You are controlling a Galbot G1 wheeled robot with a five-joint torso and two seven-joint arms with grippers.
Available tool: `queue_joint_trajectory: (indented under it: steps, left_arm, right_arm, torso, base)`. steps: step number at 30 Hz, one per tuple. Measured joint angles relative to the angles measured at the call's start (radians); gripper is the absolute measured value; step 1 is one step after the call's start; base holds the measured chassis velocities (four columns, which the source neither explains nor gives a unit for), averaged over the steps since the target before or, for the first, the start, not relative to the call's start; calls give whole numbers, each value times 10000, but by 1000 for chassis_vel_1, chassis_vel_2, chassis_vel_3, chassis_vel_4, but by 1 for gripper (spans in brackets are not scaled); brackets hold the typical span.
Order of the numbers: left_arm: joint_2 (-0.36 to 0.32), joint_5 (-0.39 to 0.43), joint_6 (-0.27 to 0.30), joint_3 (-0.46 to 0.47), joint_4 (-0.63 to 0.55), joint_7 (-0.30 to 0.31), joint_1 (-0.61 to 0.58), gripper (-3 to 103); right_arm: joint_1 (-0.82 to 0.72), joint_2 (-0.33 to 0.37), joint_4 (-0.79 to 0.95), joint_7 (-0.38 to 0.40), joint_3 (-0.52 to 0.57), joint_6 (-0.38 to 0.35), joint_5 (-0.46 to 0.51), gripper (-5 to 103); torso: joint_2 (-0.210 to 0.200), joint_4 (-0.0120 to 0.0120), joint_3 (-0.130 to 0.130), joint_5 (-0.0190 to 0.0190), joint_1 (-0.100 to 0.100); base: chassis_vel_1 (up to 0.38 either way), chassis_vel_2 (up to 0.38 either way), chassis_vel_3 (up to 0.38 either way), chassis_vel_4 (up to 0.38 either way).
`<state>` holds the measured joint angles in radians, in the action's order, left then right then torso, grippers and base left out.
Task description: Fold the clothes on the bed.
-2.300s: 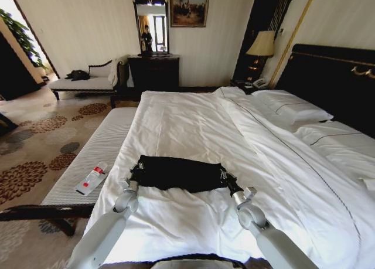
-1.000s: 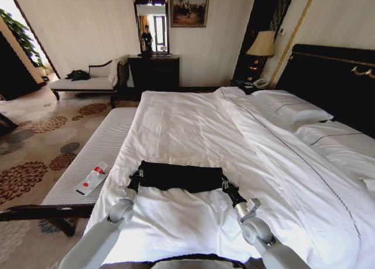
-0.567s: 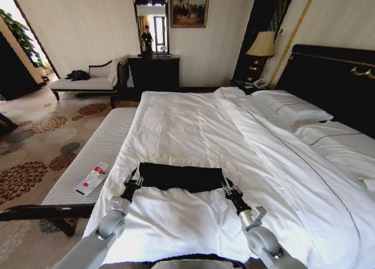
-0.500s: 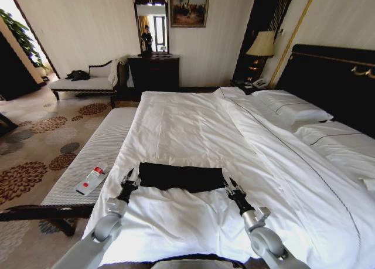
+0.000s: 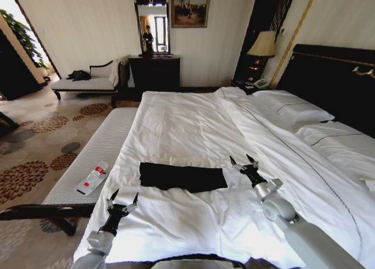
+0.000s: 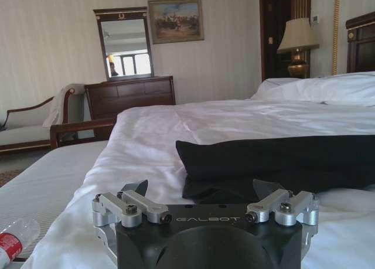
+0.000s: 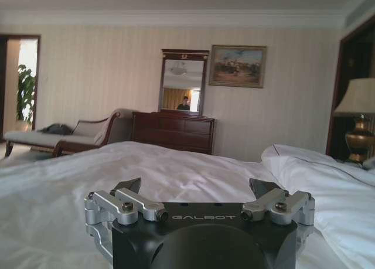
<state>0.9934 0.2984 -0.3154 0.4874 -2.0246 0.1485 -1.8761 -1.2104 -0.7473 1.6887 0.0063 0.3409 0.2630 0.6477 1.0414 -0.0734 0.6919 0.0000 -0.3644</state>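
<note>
Clothes [image 5: 183, 177] lie folded into a narrow black band on the bed [image 5: 193, 125], both grippers released and clear of it.

Just below the frame's centre in the head view, the black T-shirt rests flat on the white sheet as a long, even rectangle, its lettering hidden inside the fold, edges fairly straight with a slight bulge at the right end. The left gripper [image 5: 122, 200] hangs at the lower left, near the mattress edge, fingers spread and holding nothing. The right gripper [image 5: 243, 161] hovers right of centre, just off the shirt's right end, likewise splayed and empty. Judging by both hands standing apart, this fold looks finished and let go.
</note>
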Motion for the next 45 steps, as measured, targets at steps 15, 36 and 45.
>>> queue_joint_trajectory:
  steps: [15,36,45]
  left_arm:
    - [709,-1071,-840,731,-1881,156,-1796,100]
    - [897,-908,-1463,1488,-2842,284,-3183,100]
    - [894,-903,-1455,1478,-2820,284,-3163,100]
  right_arm:
    - [2361,-338,-2359,-865,-2381,1259,-2949,100]
    - [4147,-1005,-4372,-1267,-4266,2341,-5106,100]
    - [3432,-938,-3803,-1394,-3873,2809,-6136,100]
  torso:
    - [-1,3,0,0,-1]
    - [-1,3,0,-1,-1]
    - [-1,3,0,1,-1]
  base:
    - [0,0,0,0]
    - [0,0,0,0]
    - [0,0,0,0]
